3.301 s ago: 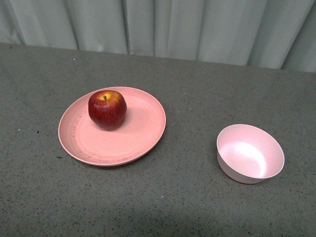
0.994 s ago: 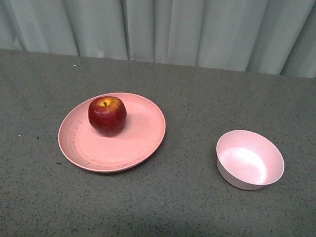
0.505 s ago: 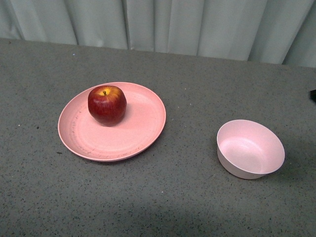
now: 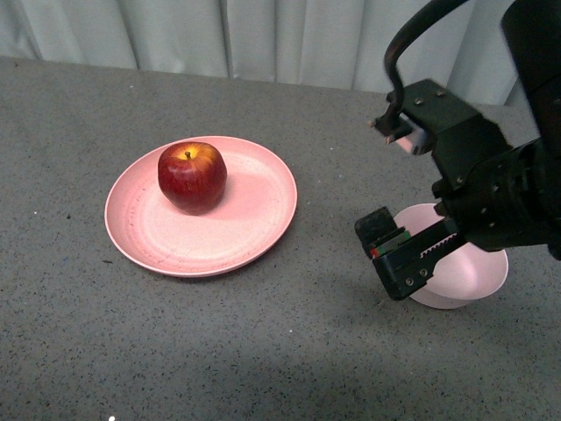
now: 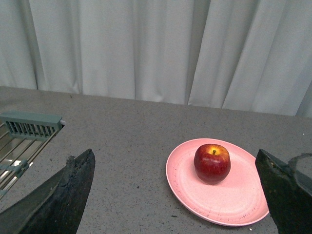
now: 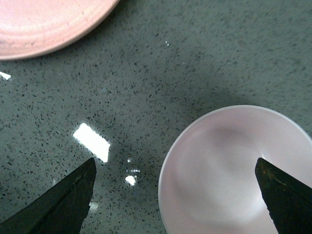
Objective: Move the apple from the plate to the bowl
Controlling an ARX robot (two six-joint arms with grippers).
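The dark red apple (image 4: 192,177) sits on the far left part of the salmon-pink plate (image 4: 175,250), left of centre on the table. The pale pink bowl (image 4: 478,274) stands to the right, partly hidden by my right gripper (image 4: 410,263), which hangs open and empty just above the bowl's left side. In the right wrist view the gripper (image 6: 174,165) is open over the bowl (image 6: 234,170), with the plate's edge (image 6: 44,24) beyond. My left gripper (image 5: 174,158) is open and empty, apart from the plate (image 5: 234,200) and apple (image 5: 212,163). It is out of the front view.
The grey speckled table (image 4: 263,351) ends at a pale curtain (image 4: 289,39) along the back. A grey-green wire rack (image 5: 31,125) shows at the table's side in the left wrist view. The right arm's black body (image 4: 491,175) fills the front view's right side.
My right arm has come into the front view from the right and now hangs over the bowl. The apple, plate and bowl have kept their places on the table.
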